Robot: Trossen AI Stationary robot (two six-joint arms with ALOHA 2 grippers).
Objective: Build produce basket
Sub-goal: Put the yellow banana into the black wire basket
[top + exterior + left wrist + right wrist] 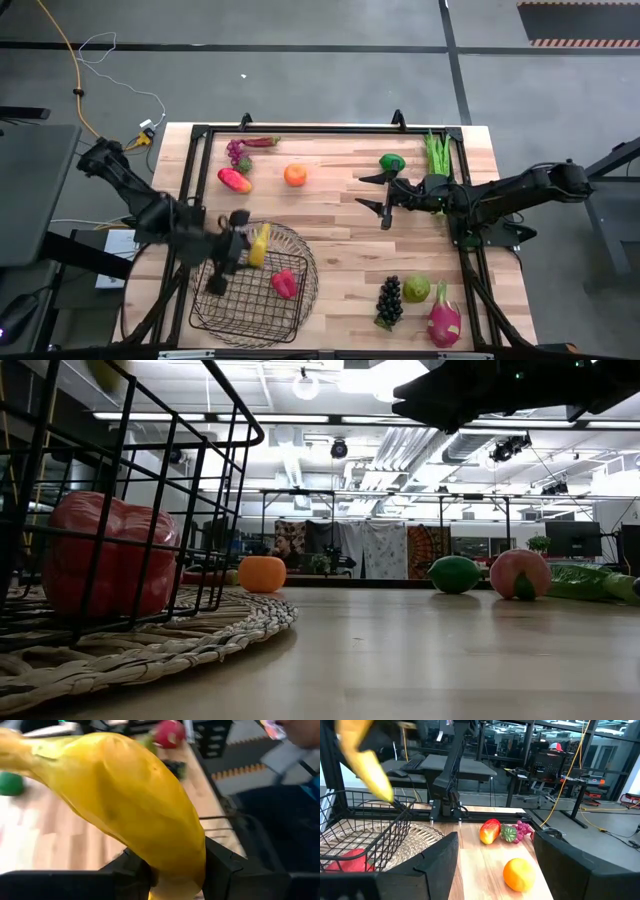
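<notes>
My left gripper point(238, 250) is shut on a yellow banana point(259, 245) above the rectangular wire basket point(215, 320), which rests on a woven mat point(200, 630) at the near left. A red piece of produce point(285, 283) lies on the basket's grid bottom. My right gripper point(385, 200) stands open and level over the table's middle, holding nothing. On the table lie an orange point(295, 175), a mango point(234, 180), purple grapes point(240, 152), a lime point(392, 162) and long leafy greens. A peach point(519, 573) shows in the low view. My left gripper pinches the banana between its two fingers point(225, 865) close to one end point(175, 865). It comes from the table's left, slanting down. The rest of the banana reaches out past the fingertips. The banana is lifted clear, its free tip point(385, 795) above the basket's rim.
Dark grapes point(389, 300), a green pear point(416, 289) and a pink dragon fruit point(444, 315) lie at the near right. A black frame point(300, 128) runs along the table's far edge. Bare wood lies between basket and right gripper.
</notes>
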